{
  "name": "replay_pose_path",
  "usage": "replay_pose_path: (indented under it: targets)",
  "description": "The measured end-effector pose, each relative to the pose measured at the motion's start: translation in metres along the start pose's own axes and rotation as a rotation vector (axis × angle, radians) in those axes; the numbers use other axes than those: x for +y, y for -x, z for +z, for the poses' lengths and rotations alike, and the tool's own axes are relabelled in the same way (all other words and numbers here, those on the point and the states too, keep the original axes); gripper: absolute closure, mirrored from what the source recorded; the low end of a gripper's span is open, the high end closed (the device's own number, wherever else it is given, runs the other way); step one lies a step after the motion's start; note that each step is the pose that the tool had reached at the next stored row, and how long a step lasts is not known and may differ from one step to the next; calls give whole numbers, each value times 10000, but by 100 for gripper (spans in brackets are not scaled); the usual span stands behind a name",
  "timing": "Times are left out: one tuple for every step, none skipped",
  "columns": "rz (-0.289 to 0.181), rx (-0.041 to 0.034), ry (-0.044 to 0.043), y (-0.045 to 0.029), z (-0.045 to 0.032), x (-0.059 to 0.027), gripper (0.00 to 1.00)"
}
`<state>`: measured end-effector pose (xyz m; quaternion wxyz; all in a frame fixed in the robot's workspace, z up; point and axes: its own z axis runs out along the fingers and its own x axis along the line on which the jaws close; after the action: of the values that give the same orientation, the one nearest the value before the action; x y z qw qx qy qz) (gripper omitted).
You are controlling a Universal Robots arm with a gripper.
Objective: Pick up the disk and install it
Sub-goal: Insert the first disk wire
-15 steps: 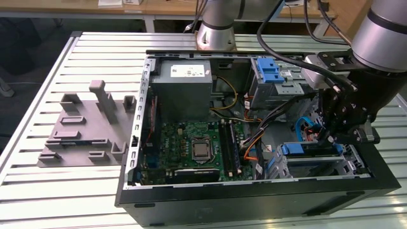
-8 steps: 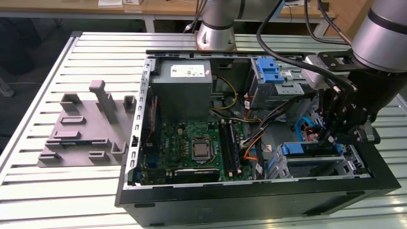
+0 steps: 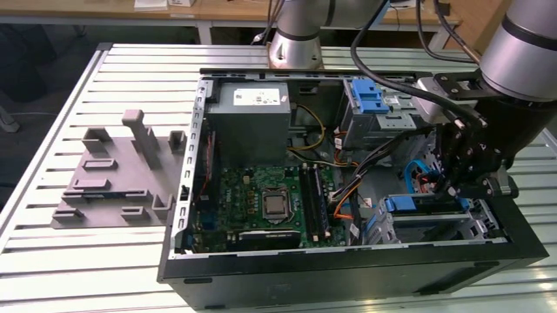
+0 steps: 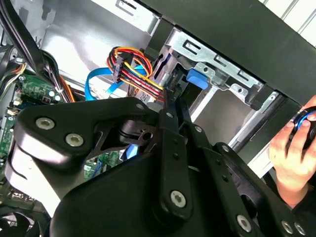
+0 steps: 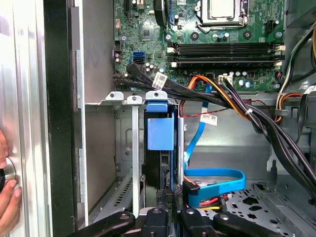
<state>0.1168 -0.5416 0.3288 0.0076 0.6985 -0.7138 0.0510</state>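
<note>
Fingers [image 5: 170, 205] pinched narrow on the disk's [image 5: 160, 133] rear edge; disk sits upright in the drive cage [image 5: 129, 101], lower centre of frame.

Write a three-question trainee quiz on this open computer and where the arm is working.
1. True or false: the disk, with its blue carrier, sits inside the drive cage rather than out on the table.
2. Multiple choice: in the exterior view, the claw is
A) at the left side of the case
B) at the case's right side, down among the drive bays
C) outside the case
3. Fill in: the flat cable looped beside the cage in the first wrist view is ____ in colour.

Key: 1 true; 2 B; 3 blue.
</note>
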Motion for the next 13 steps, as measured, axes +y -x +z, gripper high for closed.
replay_pose_path:
  targets:
    - [0,2,0,0,2,0,84]
    - [0,2,0,0,4,0,84]
    - [0,-1,0,1,8,0,84]
    - [1,-6,0,1,13,0,84]
    - [1,-2,0,1,16,-1,84]
    - [0,0,0,1,18,-1,84]
    - [0,1,0,1,18,-1,84]
    - [1,-1,1,1,19,-1,84]
    - [1,-7,1,1,21,-1,82]
    - [2,-10,1,1,18,-1,82]
    - [1,-13,1,1,13,-2,76]
    - [1,-11,1,0,4,-2,76]
    - [1,-8,1,-1,-7,-3,76]
